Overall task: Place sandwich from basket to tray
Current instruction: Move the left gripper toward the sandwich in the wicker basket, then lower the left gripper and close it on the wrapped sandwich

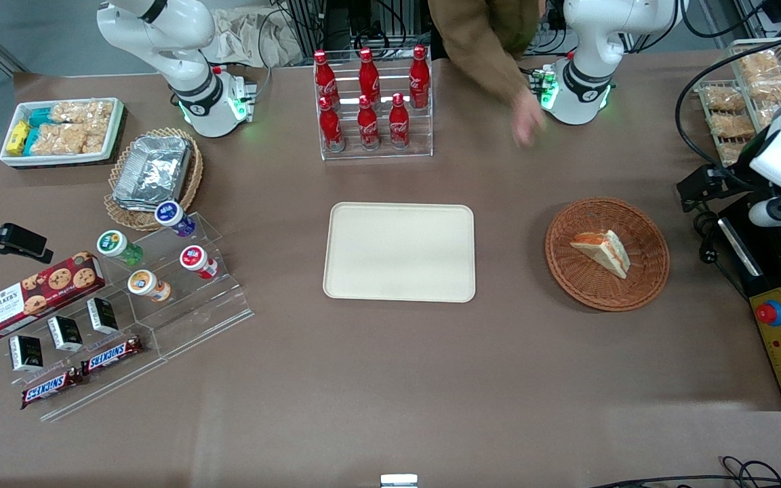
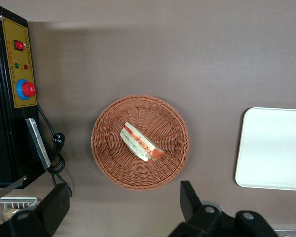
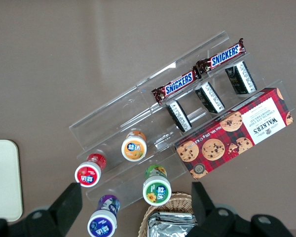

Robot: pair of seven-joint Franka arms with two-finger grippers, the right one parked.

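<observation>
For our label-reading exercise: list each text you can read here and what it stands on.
"SNICKERS": two candy bars on the clear stand.
"WALKERS": red cookie box.
Coca-Cola script on the red bottles: too small to read.
Cup lids: unreadable.
The gripper hovers above the basket, jaws open.

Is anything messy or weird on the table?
Mostly tidy. The sandwich lies in the basket; the tray is bare. Oddest: a person's hand reaching over the table. The claw hangs open above the basket.
</observation>
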